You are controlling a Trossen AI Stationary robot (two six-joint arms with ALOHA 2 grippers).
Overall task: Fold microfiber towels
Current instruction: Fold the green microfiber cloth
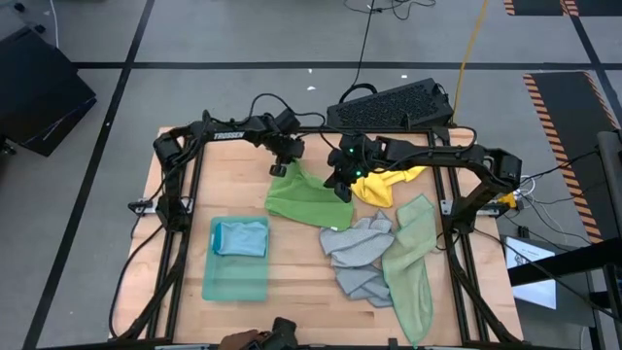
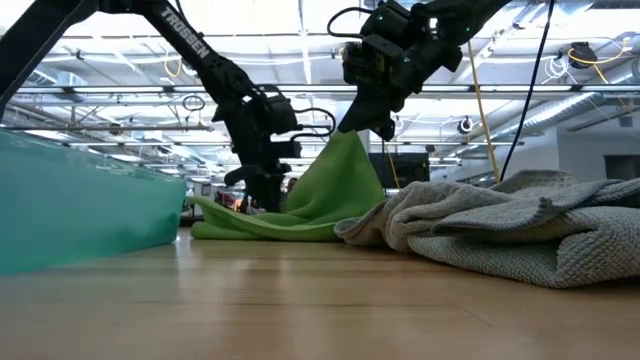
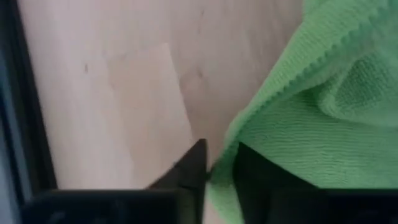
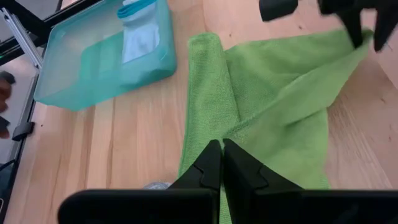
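Note:
A bright green towel (image 1: 296, 199) lies crumpled on the wooden table, far of centre. Its right part is raised into a peak (image 2: 350, 145). My left gripper (image 1: 280, 170) is down at the towel's far left corner, shut on its edge. My right gripper (image 1: 342, 192) is shut on the raised part. A yellow towel (image 1: 389, 183), a grey towel (image 1: 360, 255) and a pale sage towel (image 1: 413, 262) lie heaped on the table's right half. My left gripper pinches the green towel's hemmed edge (image 3: 219, 179) between its two fingers, at the far left corner. It comes steeply from above. That corner stays low, at the table top (image 2: 262, 205). My right gripper pinches a gathered fold of the green towel (image 4: 233, 127) between its two fingers, slanting down from the table's right side. The held part is lifted clear into a peak. The cloth slopes from there down to the table, where the rest (image 2: 270, 225) lies.
A teal see-through bin (image 1: 236, 277) with a light blue towel (image 1: 241, 236) in it stands at the near left. A black object (image 1: 389, 102) lies beyond the far edge. Bare wood shows between the bin and the grey heap.

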